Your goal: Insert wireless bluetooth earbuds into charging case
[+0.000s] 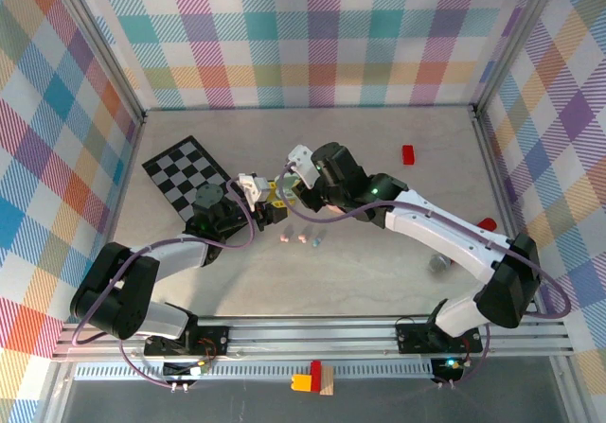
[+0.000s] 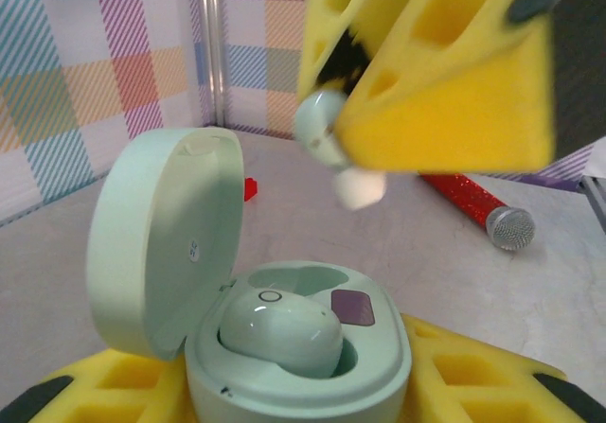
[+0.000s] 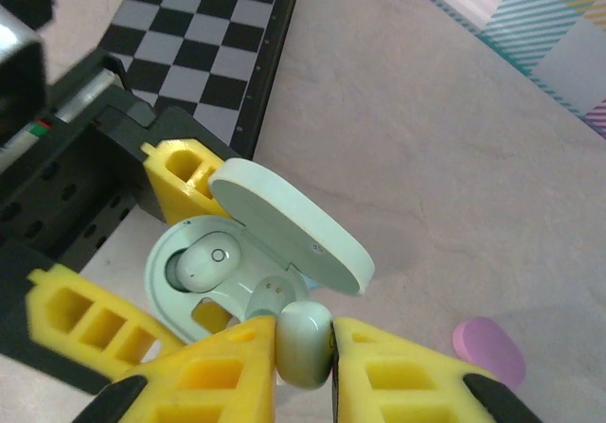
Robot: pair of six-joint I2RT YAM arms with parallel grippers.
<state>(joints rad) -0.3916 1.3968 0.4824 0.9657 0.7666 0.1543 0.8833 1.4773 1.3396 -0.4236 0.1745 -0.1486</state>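
Two pincers meet over an open mint charging case point(image 2: 379, 361) near the middle of the table point(image 1: 379, 272).
Top view: left pincer point(image 1: 258, 205) and right pincer point(image 1: 284, 194) almost touch; small pink and blue pieces point(image 1: 302, 237) lie just toward the near edge. Left wrist: the left pincer clasps the case, a seated earbud point(image 2: 279, 333) inside. Right wrist: the right pincer point(image 3: 303, 347) pinches a mint earbud point(image 3: 303, 340) just above the case.

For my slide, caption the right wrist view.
Right gripper pinches mint earbud over open case; second earbud seated.
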